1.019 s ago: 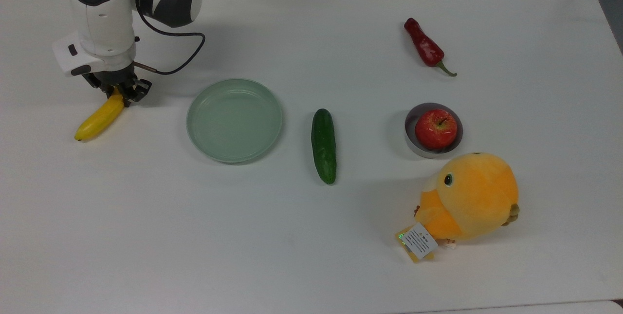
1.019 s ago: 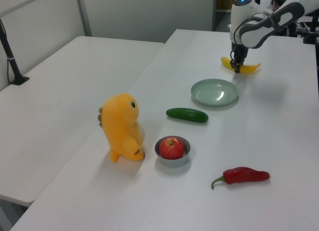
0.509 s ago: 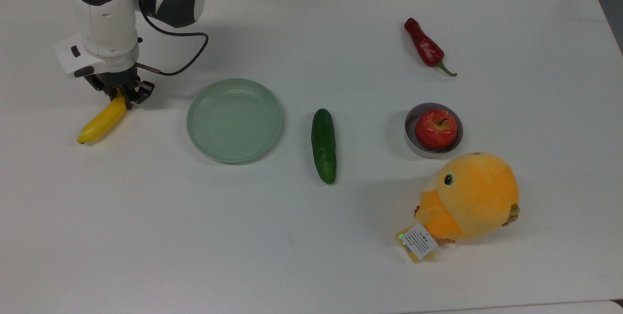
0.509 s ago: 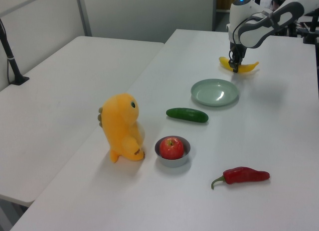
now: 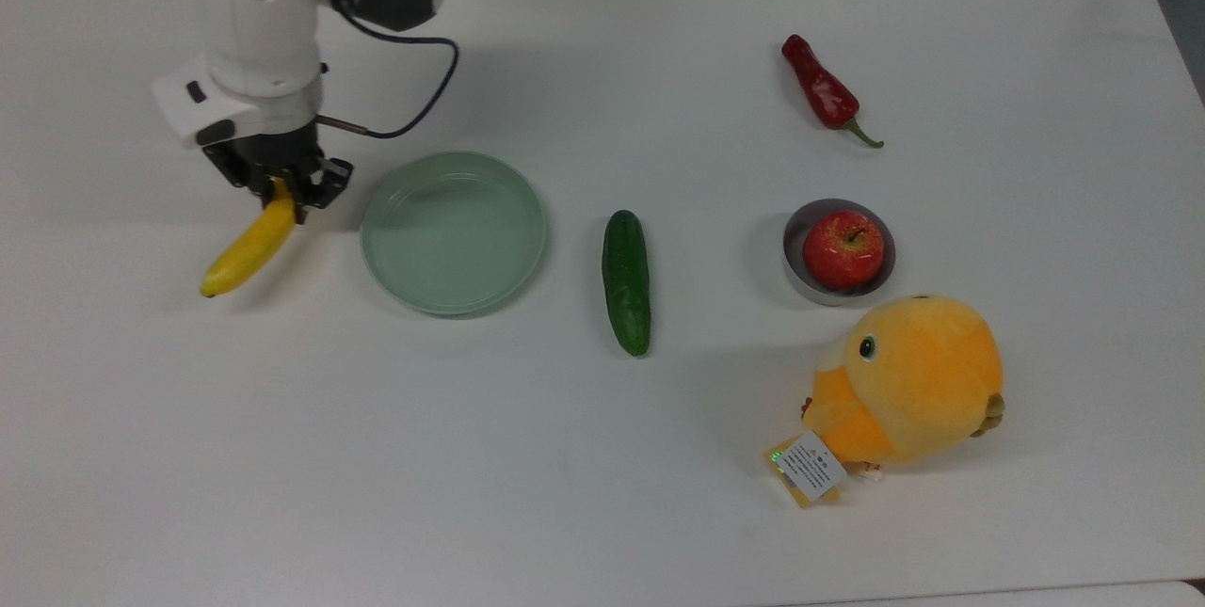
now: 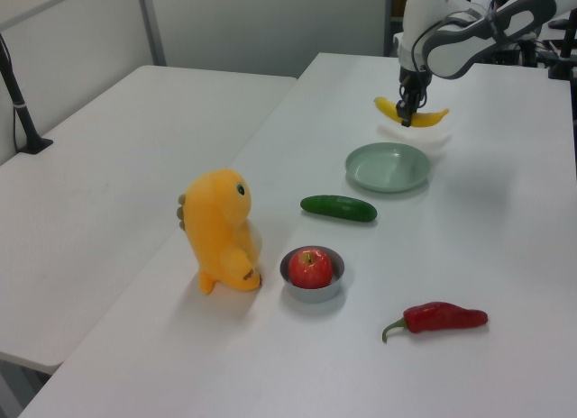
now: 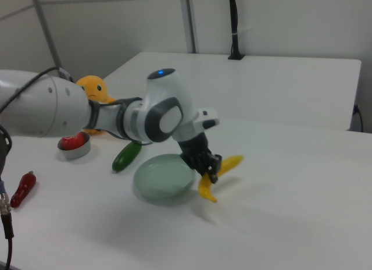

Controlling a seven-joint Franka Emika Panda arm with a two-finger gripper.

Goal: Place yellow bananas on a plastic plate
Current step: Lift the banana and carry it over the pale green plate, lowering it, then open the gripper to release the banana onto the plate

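I have the claw [image 5: 282, 188] clamped on the banana [image 5: 247, 247], lifted off the bench [image 5: 602, 456] just beside the plate [image 5: 454, 232].

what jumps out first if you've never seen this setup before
The robot arm's gripper is shut on a yellow banana, lifted off the white table just beside the pale green plate, on the top view's left. Next the big orange plush toy draws the eye at the top view's lower right, with a red apple in a small grey bowl next to it.
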